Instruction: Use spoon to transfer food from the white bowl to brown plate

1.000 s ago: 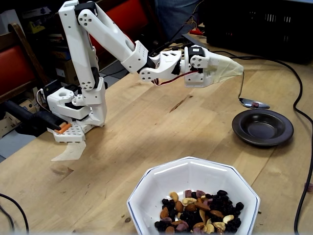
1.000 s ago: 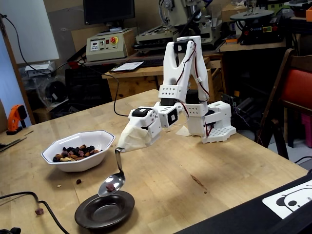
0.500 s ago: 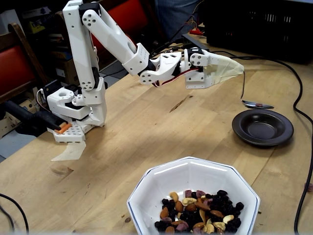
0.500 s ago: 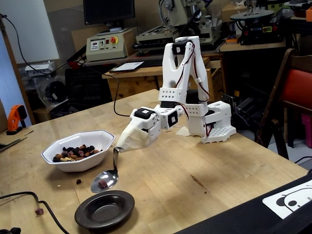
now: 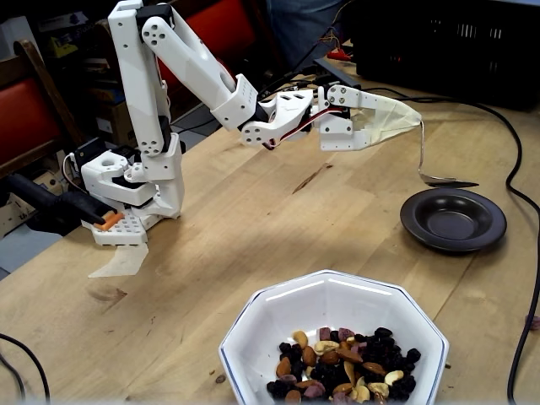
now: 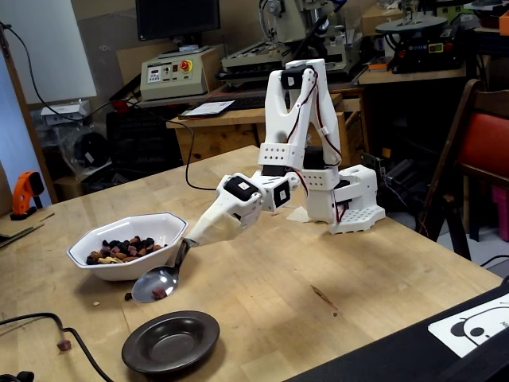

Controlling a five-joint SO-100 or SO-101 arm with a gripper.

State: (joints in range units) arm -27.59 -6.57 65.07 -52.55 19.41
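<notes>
My gripper (image 5: 412, 121), its fingers wrapped in cream tape, is shut on the slim handle of the silver spoon (image 5: 447, 180). The spoon hangs bowl-down just above the far left rim of the brown plate (image 5: 485, 240). In the other fixed view my gripper (image 6: 188, 241) holds the spoon (image 6: 149, 282) between the white bowl (image 6: 163, 227) and the brown plate (image 6: 195, 350). A small purplish piece (image 6: 159, 292) lies in the spoon. The food (image 5: 346, 363) fills the white bowl (image 5: 321, 295) at the near table edge and also shows in the other fixed view (image 6: 123, 251).
A black cable (image 5: 516, 194) runs along the table's right side past the plate. Loose food bits lie on the table (image 6: 127, 296) and near another cable (image 6: 64, 345). The arm's base (image 5: 135, 190) stands at the left. A black box (image 5: 456, 42) stands behind.
</notes>
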